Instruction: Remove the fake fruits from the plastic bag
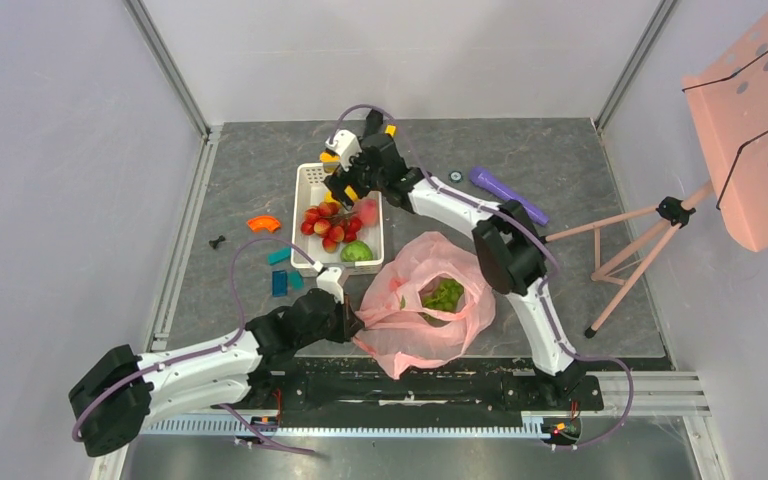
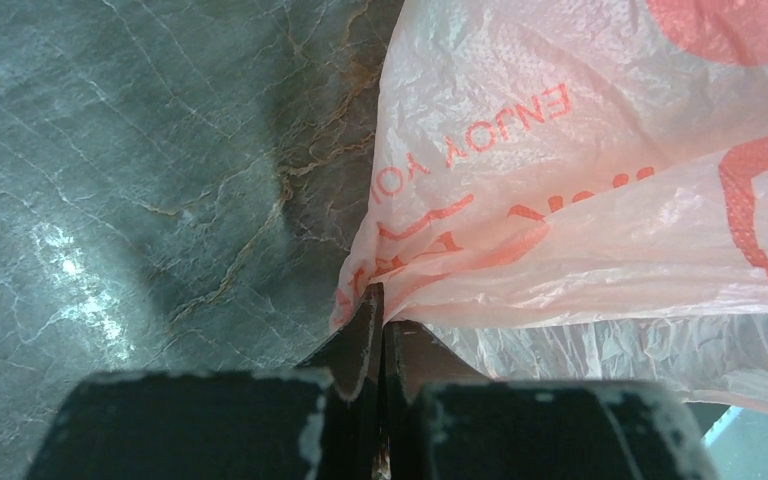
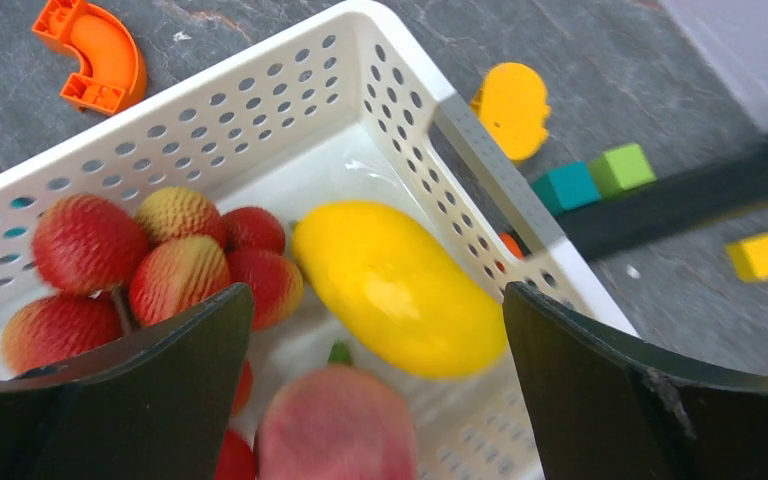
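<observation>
The pink plastic bag [image 1: 422, 305] lies open on the grey table with a bunch of green grapes inside. My left gripper [image 1: 353, 325] is shut on the bag's left edge [image 2: 430, 270], jaws pressed together on the film [image 2: 384, 305]. My right gripper [image 1: 345, 192] hangs open over the white basket [image 1: 311, 180]. In the right wrist view the gripper [image 3: 376, 300] has wide jaws; a blurred pink-red peach [image 3: 335, 430] sits between them, untouched. The basket [image 3: 260, 110] holds a yellow fruit [image 3: 400, 285], red berries [image 3: 175, 265], and in the top view a green apple [image 1: 357, 251].
A purple cylinder [image 1: 507, 195] lies right of the basket. An orange curved block [image 1: 263, 223] and blue-teal blocks [image 1: 280, 270] lie left of it. Small coloured blocks [image 3: 595, 178] lie behind the basket. A pink music stand [image 1: 750, 130] on a tripod stands at the right.
</observation>
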Robot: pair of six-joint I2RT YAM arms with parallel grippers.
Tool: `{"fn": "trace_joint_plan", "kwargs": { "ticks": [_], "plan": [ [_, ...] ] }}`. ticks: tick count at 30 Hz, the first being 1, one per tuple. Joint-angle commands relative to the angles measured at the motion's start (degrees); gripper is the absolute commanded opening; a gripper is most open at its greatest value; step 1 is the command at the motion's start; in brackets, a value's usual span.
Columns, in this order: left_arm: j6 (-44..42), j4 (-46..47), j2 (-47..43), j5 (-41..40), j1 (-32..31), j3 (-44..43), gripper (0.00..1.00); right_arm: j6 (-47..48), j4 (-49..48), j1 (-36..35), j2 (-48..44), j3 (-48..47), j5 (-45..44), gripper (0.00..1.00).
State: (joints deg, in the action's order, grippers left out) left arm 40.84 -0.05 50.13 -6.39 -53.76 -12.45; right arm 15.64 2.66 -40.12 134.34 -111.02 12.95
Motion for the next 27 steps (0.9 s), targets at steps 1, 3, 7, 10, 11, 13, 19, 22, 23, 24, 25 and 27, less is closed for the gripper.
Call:
{"fn": "trace_joint_plan", "kwargs": {
  "ticks": [1, 3, 7, 10, 11, 13, 19, 22, 23, 24, 25, 27],
  "plan": [
    [-0.29, 0.42, 1.73, -1.02, 0.10, -3.08, 0.02, -1.27, -6.67, 0.22, -17.98, 7.79, -4.67, 0.98],
    [-1.18, 0.47, 2.36, -0.43, 0.06, -4.71, 0.02, -3.36, -7.74, 0.19, -26.25, 15.11, -6.12, 0.98],
    [-2.73, 0.87, 3.37, 0.39, -0.02, -7.83, 0.02, -7.98, -7.56, 0.17, -43.40, 30.56, -6.76, 0.98],
    [-3.61, 1.24, 4.45, 1.63, 0.03, -10.04, 0.02, -12.16, -5.09, 0.04, -55.81, 41.73, -5.66, 0.88],
    [-3.79, 1.33, 4.85, 1.89, -0.03, -10.87, 0.02, -13.31, -4.33, -0.18, -59.34, 45.13, -5.16, 0.83],
    [-4.00, 1.78, 6.08, 2.77, -0.12, -12.40, 0.02, -15.49, -2.79, -0.74, -67.70, 50.90, -4.08, 0.69],
    [-3.09, 3.40, 10.59, 4.62, -0.20, -17.32, 0.02, -21.04, 7.06, -1.54, -86.02, 61.12, 4.65, 0.44],
    [-1.97, 4.68, 12.72, 5.16, -0.18, -19.01, 0.02, -23.76, 8.07, -1.54, -93.14, 65.40, 11.55, 0.43],
    [-1.69, 4.82, 13.42, 5.29, -0.20, -19.67, 0.02, -24.63, 8.15, -1.54, -95.25, 67.01, 14.36, 0.43],
    [-1.51, 4.88, 13.94, 5.38, -0.20, -20.35, 0.02, -25.50, 8.08, -1.59, -97.22, 68.59, 16.20, 0.43],
    [-1.63, 4.89, 14.72, 5.57, -0.21, -21.05, 0.02, -26.07, 8.04, -1.60, -98.58, 70.08, 18.17, 0.42],
    [-1.64, 4.55, 16.07, 5.68, -0.16, -22.33, 0.02, -27.18, 8.26, -1.63, -100.47, 72.93, 20.32, 0.38]
  ]
}}
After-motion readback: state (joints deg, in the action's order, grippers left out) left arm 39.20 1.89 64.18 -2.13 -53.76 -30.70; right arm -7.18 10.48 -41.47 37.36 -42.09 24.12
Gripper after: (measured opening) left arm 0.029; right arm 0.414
